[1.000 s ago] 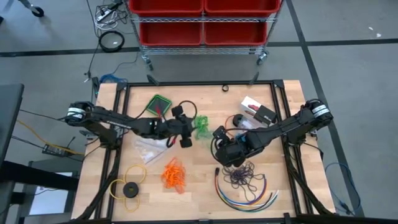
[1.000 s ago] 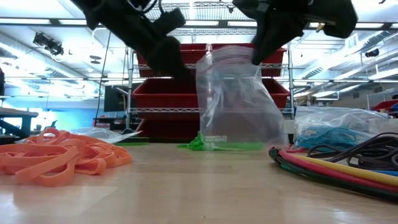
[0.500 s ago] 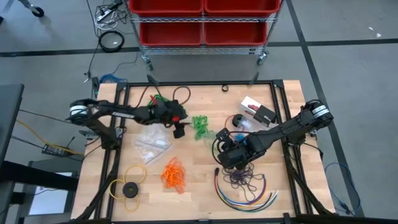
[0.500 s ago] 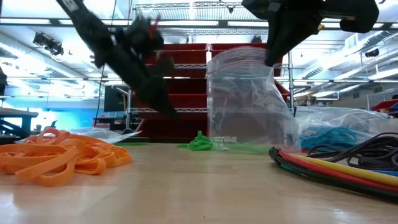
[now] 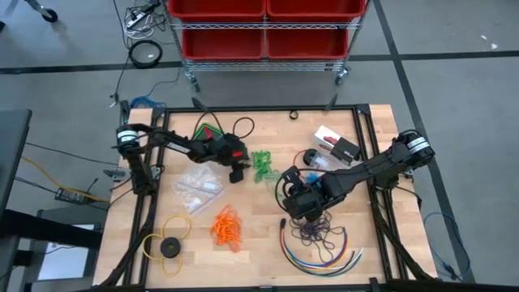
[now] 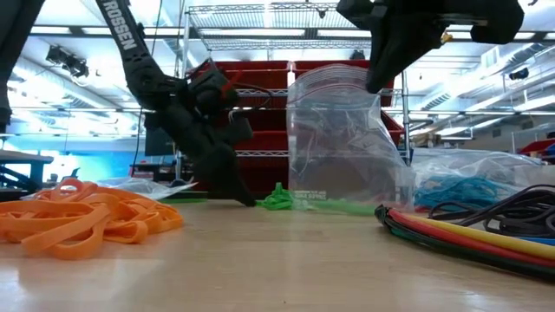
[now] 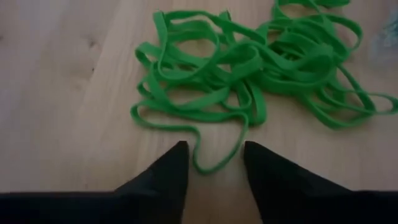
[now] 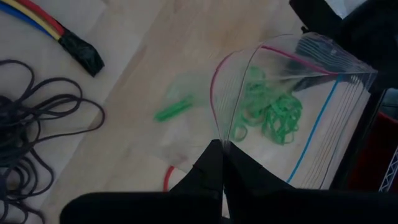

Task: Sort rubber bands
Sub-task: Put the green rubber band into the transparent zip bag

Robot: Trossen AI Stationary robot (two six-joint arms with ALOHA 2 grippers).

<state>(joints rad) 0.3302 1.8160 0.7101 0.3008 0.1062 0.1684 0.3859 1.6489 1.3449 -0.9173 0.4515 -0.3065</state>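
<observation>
Left gripper [image 5: 236, 172]: we see it low over the table just beside the green rubber bands [image 5: 261, 163]; a second ago it sat farther from the arm's base, near the same bunch, with the arm stretched long. Now the arm is folded back and the tool tips down onto the wood.
Left jaws: released, the two dark fingers [image 7: 163, 180] stand apart with a single green loop lying between their tips; we cannot tell whether either finger touches that loop. They stand narrower than a second ago.
Right gripper [image 8: 221, 158]: clenched on the rim of a clear zip bag [image 8: 292, 112], holding it upright with its mouth open; it sits where it did a second ago.
Zip bag, low view [image 6: 342, 139]: it stands further right in that picture than before.
Green bunch, left wrist view [image 7: 249, 74]: a loose tangle flat on the table, right ahead of the fingertips.
Orange rubber bands [image 5: 226, 226]: heaped on the wood toward the front, unmoved.
Dark purple rubber bands [image 5: 318, 231]: piled near the right gripper, beside the curved coloured cables [image 5: 324, 258].
Blue rubber bands [image 6: 455, 191]: we think they lie under crumpled plastic, seen from the low view.
</observation>
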